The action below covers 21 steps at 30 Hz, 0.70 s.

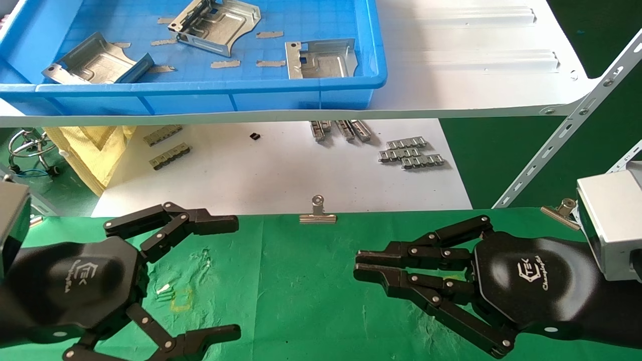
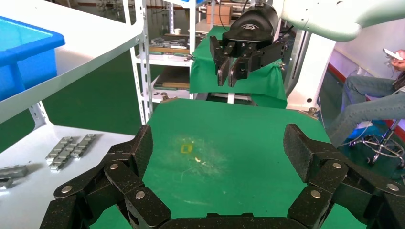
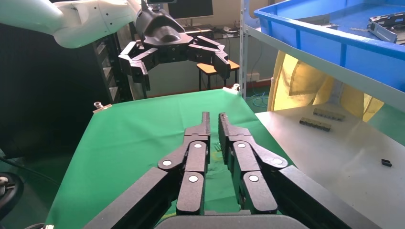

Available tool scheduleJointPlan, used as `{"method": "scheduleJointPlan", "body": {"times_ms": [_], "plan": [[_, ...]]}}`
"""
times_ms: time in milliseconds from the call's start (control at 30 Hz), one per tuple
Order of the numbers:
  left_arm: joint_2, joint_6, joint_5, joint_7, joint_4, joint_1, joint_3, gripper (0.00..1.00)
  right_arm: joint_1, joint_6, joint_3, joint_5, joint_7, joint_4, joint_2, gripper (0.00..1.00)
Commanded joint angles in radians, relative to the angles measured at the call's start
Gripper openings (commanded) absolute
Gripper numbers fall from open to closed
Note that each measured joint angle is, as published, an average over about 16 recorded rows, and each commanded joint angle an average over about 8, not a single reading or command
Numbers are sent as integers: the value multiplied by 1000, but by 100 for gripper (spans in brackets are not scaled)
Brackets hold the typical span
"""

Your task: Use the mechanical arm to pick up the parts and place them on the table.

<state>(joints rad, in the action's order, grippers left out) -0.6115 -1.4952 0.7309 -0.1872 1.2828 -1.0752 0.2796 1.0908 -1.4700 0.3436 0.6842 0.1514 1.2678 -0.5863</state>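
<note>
Nothing has been picked yet: all three parts lie in the blue bin [image 1: 321, 95] on the white shelf [image 1: 476, 75], well apart from both arms. One part [image 1: 95, 62] lies toward the robot's left, one [image 1: 218, 22] near the far middle, and one [image 1: 321, 59] close to the near wall. The main risk is probably the bin's raised near wall: a pincer reaching in low could catch on it or shove the bin along the shelf. The plates are thin and lie flat, so fingers may slide over them or lift only one flange, letting a part tip out on the way down to the green surface [image 1: 301, 281].

The left pincer [image 1: 220, 276] hovers over the surface's left side with fingers spread wide, holding and touching nothing. The right pincer [image 1: 358, 264] hovers over the right side, its fingers drawn together with only a slit between them, also empty. It would have to spread before taking any part.
</note>
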Motion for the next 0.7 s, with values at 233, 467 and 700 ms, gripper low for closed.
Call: {"method": "scheduleJointPlan", "body": {"times_ms": [233, 467, 700], "plan": [[-2, 2, -1, 0, -1, -3, -1, 100, 0, 0, 0, 0, 0, 0, 0, 0], [-38, 15, 36, -10, -41, -125, 7, 100, 0, 0, 0, 0, 0, 0, 0, 0], [-156, 27, 217, -29, -265, -443, 87, 100, 0, 0, 0, 0, 0, 0, 0, 0]]}}
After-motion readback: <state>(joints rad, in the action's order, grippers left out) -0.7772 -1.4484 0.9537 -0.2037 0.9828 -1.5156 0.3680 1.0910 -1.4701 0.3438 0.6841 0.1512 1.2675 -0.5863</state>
